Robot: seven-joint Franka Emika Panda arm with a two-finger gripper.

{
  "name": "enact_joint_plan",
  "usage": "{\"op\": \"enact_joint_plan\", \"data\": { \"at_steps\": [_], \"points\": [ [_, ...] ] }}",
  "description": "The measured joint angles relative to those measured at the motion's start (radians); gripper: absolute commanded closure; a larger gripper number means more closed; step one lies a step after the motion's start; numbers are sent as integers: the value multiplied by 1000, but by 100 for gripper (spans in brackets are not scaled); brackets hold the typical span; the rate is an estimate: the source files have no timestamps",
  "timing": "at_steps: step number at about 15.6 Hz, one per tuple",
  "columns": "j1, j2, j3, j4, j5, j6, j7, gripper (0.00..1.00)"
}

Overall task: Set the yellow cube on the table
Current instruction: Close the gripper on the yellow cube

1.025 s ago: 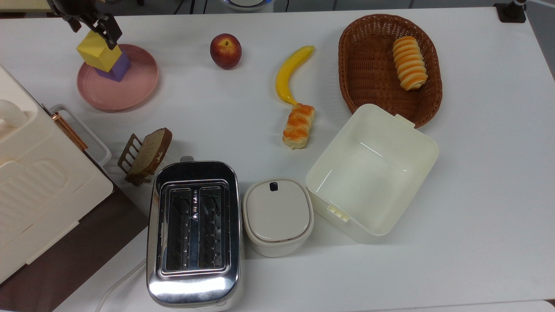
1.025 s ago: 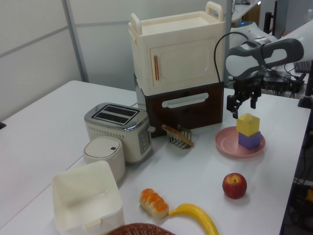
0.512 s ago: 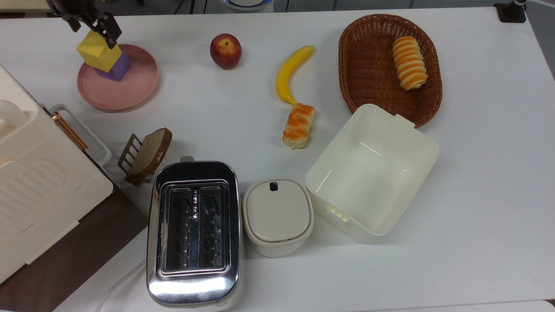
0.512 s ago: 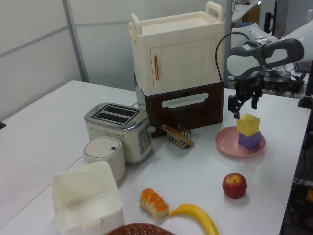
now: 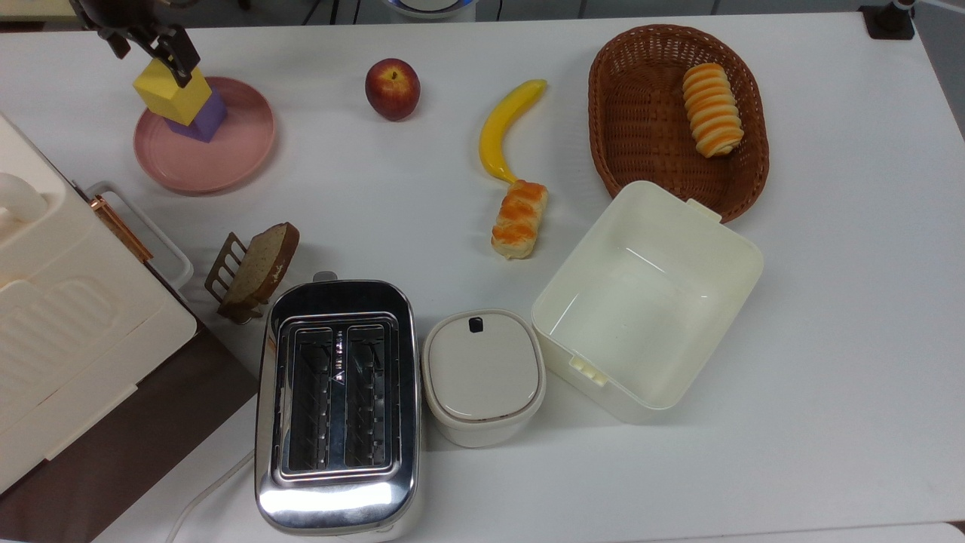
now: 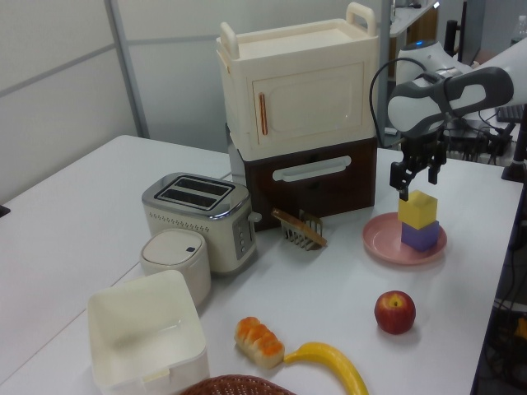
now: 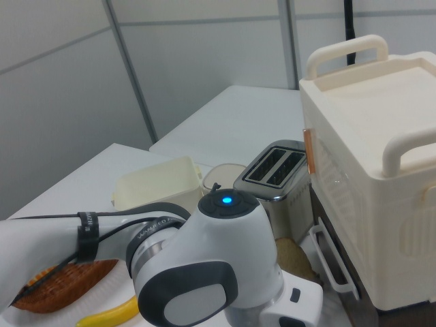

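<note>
The yellow cube [image 5: 175,98] [image 6: 417,211] sits tilted on top of a purple cube [image 5: 206,121] [image 6: 421,237], which stands on a round pink plate [image 5: 219,162] [image 6: 383,243] at the top view's upper left. My gripper [image 5: 149,53] [image 6: 416,181] hangs just above the yellow cube, open, with its fingers spread wider than the block and nothing between them. One fingertip [image 5: 179,66] overlaps the cube's upper corner in the top view. The white table [image 5: 377,181] [image 6: 74,206] spans the scene.
A cream cabinet [image 6: 296,90] [image 7: 381,177] stands beside the plate. A toast rack [image 5: 252,268], toaster [image 5: 337,400], lidded pot [image 5: 482,373] and open cream box [image 5: 644,298] fill the front. An apple [image 5: 392,88], banana [image 5: 505,124], bread roll [image 5: 519,219] and wicker basket [image 5: 626,113] lie along the back.
The open gripper has drifted a little toward the top view's left, with little change in height. The yellow cube has stayed on the purple cube.
</note>
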Motion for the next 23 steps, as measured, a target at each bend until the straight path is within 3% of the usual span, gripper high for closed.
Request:
{"op": "enact_joint_plan", "data": {
  "at_steps": [12, 13, 17, 19, 23],
  "points": [
    [0, 19, 0, -47, 0, 60, -5, 0],
    [0, 22, 0, -51, 0, 68, -5, 10],
    [0, 28, 0, -53, 0, 69, -18, 82],
    [0, 26, 0, -52, 0, 70, -58, 87],
    [0, 25, -1, -53, 0, 70, -95, 87]
  ]
}}
